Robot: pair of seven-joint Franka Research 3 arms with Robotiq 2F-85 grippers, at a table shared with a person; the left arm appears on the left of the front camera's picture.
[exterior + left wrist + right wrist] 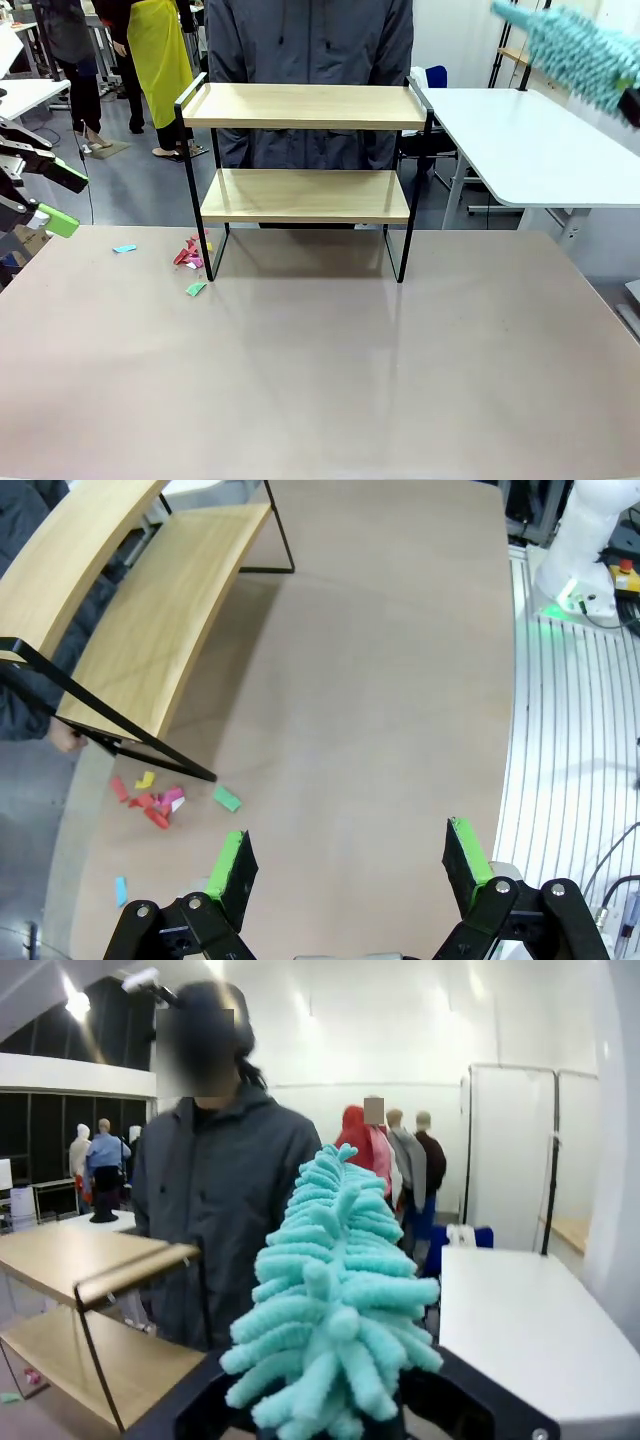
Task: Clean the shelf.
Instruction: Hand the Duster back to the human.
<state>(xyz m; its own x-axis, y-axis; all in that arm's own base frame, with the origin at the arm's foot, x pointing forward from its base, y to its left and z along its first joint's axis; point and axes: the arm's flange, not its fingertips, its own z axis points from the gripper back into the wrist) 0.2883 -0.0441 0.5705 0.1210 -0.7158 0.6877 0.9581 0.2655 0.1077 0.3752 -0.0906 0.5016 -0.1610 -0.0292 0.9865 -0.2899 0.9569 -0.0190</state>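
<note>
Two grippers are in play, and the one that matters is the right gripper [330,1430], clamped shut on the base of a teal fluffy duster [335,1310]; its fingers are buried under the chenille, so only the dark housing shows below the tuft; in the front view the duster [575,50] hangs high at the upper right, above the neighbouring white table [530,140] and well apart from the work; from that gripper the shelf [305,165] lies to the left and lower, its two light boards running side to side across the far middle of the desk [320,370], long axis crosswise to the reach; in the right wrist view the shelf [90,1290] sits down at the lower left, with the person [225,1210] in a grey jacket standing just behind it; I judge the right arm the better placed to sweep, since it carries the tool and must swing leftward and down to meet the top board; the left gripper [350,865] hovers at the left edge of the desk, jaws spread wide and holding nothing, with the shelf [150,610] to its right; scraps of coloured paper [155,805] lie on the desk by the shelf's near left leg, close to that gripper.
</note>
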